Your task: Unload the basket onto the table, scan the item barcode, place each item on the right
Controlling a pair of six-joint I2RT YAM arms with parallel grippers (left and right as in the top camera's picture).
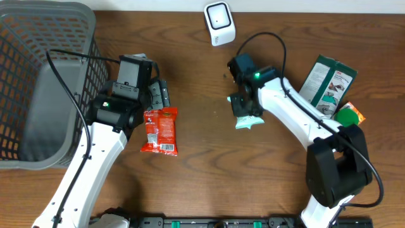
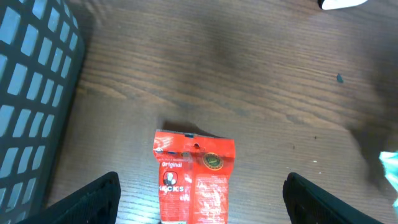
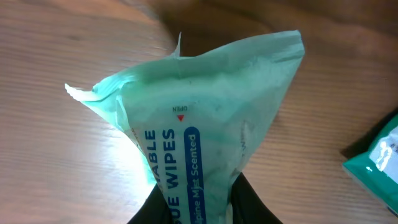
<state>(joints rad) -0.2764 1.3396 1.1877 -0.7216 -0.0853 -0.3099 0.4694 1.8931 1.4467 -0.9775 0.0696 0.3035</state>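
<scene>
Right pincer (image 3: 200,208): clenched on the wipes pack (image 3: 205,118), with the dark fingers (image 3: 252,202) pinching the pack's near end from both sides. The pack is mint green with crumpled film. The print reads "WIPES" and "Scented", and a small red arrow marked "OPEN" sits near the middle of the visible face. The free end of the pack fans out away from the pincer. In the overhead view the pack sits at the tip of the right arm, near the middle of the brown wooden surface (image 1: 202,180). It is lifted off the wood. The white scanner (image 1: 219,23) stands at the far edge of the surface, apart from the pack and slightly to its left. Beyond the right arm's elbow lies a green box (image 1: 328,81), with a small orange-and-green item (image 1: 348,115) just beside its near corner. Left pincer (image 2: 202,186): released, jaws wide apart and grasping nothing, above a red snack packet (image 2: 194,177). The packet lies flat on the surface between the two finger lines, its printed side up. A grey mesh basket (image 1: 38,82) occupies the left edge of the surface, close beside the left arm.
</scene>
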